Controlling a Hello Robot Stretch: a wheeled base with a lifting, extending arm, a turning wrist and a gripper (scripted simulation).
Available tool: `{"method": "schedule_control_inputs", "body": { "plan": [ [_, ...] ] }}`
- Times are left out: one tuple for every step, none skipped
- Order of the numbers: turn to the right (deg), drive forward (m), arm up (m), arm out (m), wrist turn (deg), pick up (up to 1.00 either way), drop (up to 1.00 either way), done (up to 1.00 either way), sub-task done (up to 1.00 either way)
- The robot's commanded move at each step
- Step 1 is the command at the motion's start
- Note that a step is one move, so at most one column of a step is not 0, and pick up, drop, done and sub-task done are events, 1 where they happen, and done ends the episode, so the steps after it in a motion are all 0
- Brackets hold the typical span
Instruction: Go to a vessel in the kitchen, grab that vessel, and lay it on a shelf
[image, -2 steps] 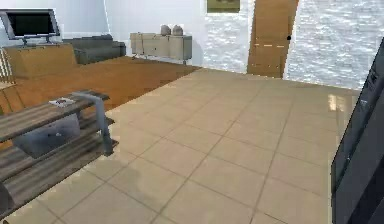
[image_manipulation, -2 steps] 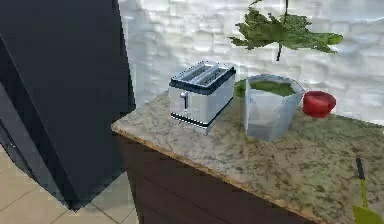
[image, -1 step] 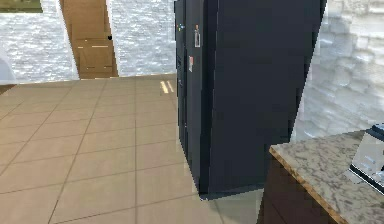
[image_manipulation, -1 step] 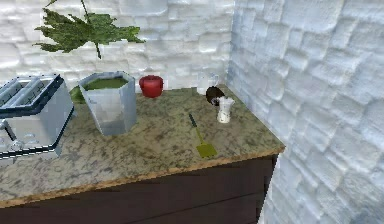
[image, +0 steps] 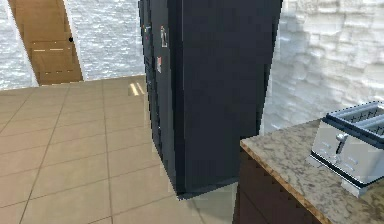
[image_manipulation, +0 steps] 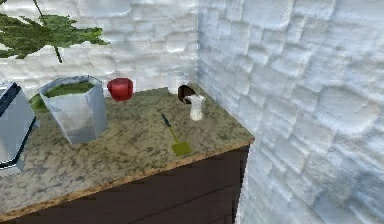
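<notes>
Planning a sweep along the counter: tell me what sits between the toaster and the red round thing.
In the arm side view, a grey pot with green inside stands between the toaster and the red round thing.

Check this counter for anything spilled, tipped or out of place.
Nothing is spilled. By the wall corner a pale cup seems to lie on its side, dark mouth facing out, behind an upright white shaker; too small to be sure. A green-headed spatula lies loose on the counter.
</notes>
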Motion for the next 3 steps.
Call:
{"method": "schedule_control_inputs", "body": {
  "plan": [
    [0.0,0.00,0.50,0.00,0.0,0.00,0.00,0.00,0.00],
    [0.0,0.00,0.38,0.00,0.0,0.00,0.00,0.00,0.00],
    [0.0,0.00,0.00,0.48,0.0,0.00,0.00,0.00,0.00]
  ]
}}
